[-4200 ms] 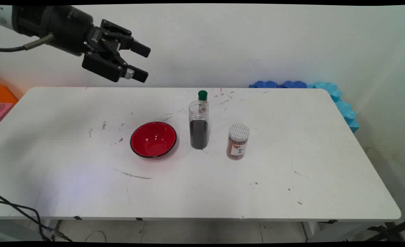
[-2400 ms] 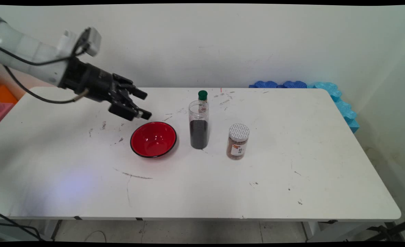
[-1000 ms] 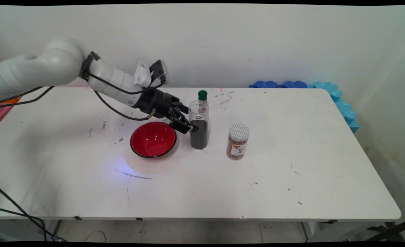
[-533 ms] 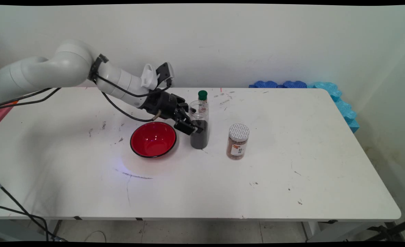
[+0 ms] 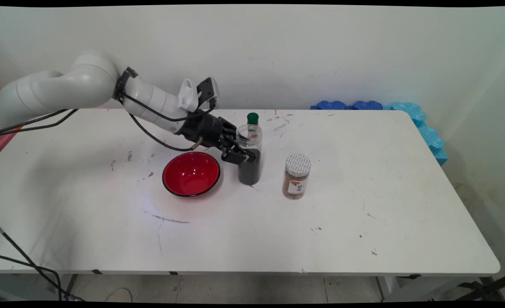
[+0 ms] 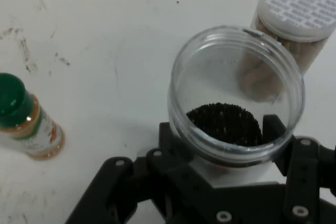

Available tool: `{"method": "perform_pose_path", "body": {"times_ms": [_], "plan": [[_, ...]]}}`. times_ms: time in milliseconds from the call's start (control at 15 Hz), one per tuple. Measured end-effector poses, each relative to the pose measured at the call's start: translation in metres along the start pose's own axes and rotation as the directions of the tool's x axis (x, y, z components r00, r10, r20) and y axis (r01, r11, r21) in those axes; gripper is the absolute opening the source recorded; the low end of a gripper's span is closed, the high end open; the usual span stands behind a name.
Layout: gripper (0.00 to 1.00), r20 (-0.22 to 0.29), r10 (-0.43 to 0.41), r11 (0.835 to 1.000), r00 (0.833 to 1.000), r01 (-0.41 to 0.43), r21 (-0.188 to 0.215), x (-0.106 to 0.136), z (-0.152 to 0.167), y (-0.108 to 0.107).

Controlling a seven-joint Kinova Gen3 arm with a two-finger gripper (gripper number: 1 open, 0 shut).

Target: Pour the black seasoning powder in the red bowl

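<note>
Black two-finger gripper (image 5: 245, 150) on the white arm reaches in from the left and sits level with the middle of a tall, lidless clear plastic jar (image 5: 249, 155) partly filled with dark granules. From the hand camera, the jar (image 6: 236, 98) stands between the two fingers (image 6: 272, 124), which flank its wall on either side; whether they actually press the wall or stand just off it cannot be told from either view. The jar stands upright on the white table (image 5: 363, 205), its open mouth uppermost and the dark fill occupying the lower part.

Directly below the gripper's wrist and just beside the jar sits a round red bowl with a black rim (image 5: 191, 173), upright. On the far side of the jar from the gripper stands a shorter clear jar with a white patterned lid and brownish contents (image 5: 297, 176), apart from the tall jar. Beyond the tall jar, towards the wall, stands a small bottle with a green cap (image 5: 252, 119); in the hand view it appears off to the side, clear of the gripper. Black cables hang from the arm.
</note>
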Motion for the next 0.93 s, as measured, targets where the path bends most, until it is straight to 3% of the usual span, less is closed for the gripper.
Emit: {"method": "perform_pose_path", "body": {"times_ms": [533, 933], "plan": [[0.00, -0.015, -0.001, 1.000, 1.000, 0.001, 0.004, 0.005, -0.008, 0.001], [0.00, -0.032, -0.017, 1.000, 0.999, 0.017, 0.011, 0.016, -0.038, 0.002]]}}
